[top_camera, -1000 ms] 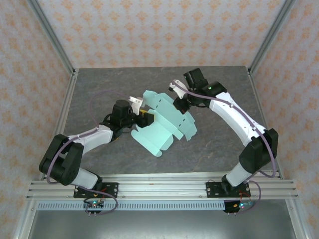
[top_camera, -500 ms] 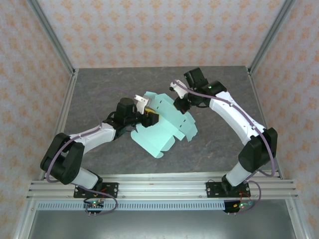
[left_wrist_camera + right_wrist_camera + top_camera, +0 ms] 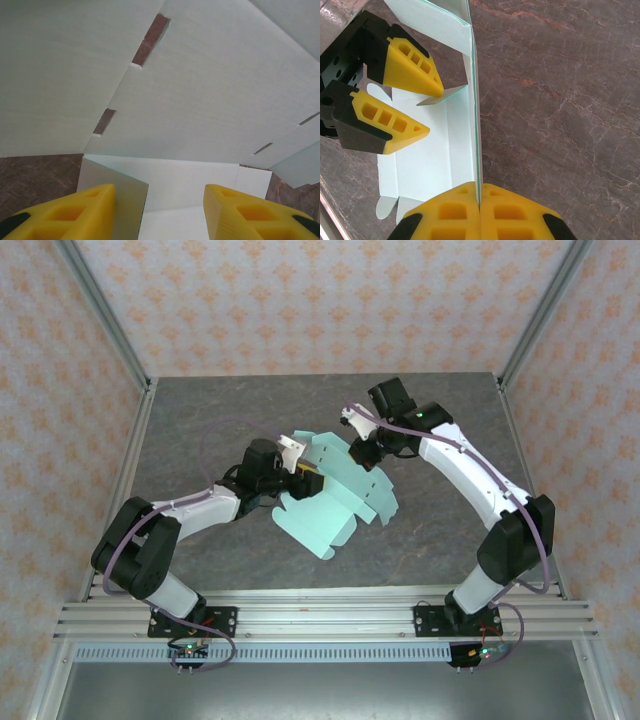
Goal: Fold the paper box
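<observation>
The paper box [image 3: 340, 502] is a pale mint die-cut sheet, partly folded, in the middle of the table. One panel stands upright, and my right gripper [image 3: 479, 192] is shut on its edge from the far right side [image 3: 358, 445]. My left gripper [image 3: 300, 462] reaches in from the left with its jaws apart over the sheet's inner face [image 3: 210, 100]. A small raised flap [image 3: 127, 200] rests against the inner side of its left finger [image 3: 95, 200]; the other finger is clear of the card. The right wrist view has those yellow fingers [image 3: 415, 65] beside the upright panel [image 3: 470, 75].
The dark stone table top [image 3: 200, 410] is bounded by aluminium posts [image 3: 100, 310] and patterned walls at the sides and back. A metal rail [image 3: 320, 620] runs along the near edge by the arm bases.
My left gripper has moved to the right, further into the sheet, and its opening has narrowed slightly. The sheet's near part has shifted a little. The right gripper has kept its hold in place.
</observation>
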`<act>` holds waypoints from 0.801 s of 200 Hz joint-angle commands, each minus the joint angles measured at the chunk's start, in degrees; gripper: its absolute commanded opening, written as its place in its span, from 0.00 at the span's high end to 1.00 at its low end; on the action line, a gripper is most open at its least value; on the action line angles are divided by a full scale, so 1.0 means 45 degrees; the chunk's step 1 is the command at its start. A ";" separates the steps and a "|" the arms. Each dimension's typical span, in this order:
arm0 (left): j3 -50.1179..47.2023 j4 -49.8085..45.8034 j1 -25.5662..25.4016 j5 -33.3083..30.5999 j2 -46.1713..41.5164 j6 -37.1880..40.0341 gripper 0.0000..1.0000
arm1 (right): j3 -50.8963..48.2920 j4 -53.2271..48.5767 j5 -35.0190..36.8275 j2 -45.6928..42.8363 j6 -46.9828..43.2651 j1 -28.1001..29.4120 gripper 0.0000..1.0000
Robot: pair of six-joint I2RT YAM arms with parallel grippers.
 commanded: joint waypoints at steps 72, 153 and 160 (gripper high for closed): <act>-0.0355 0.1016 -0.0241 0.0721 -0.0677 -0.0650 0.48 | 0.0362 0.0928 -0.0168 0.0200 0.0213 0.0017 1.00; -0.1115 -0.1611 0.1144 -0.1791 -0.3812 -0.0476 0.41 | 0.0005 0.0467 0.2481 0.0137 -0.1631 0.0030 1.00; -0.1188 -0.1809 0.1186 -0.2217 -0.4039 -0.0583 0.40 | -0.0024 0.0503 0.2556 0.0248 -0.1779 0.0027 1.00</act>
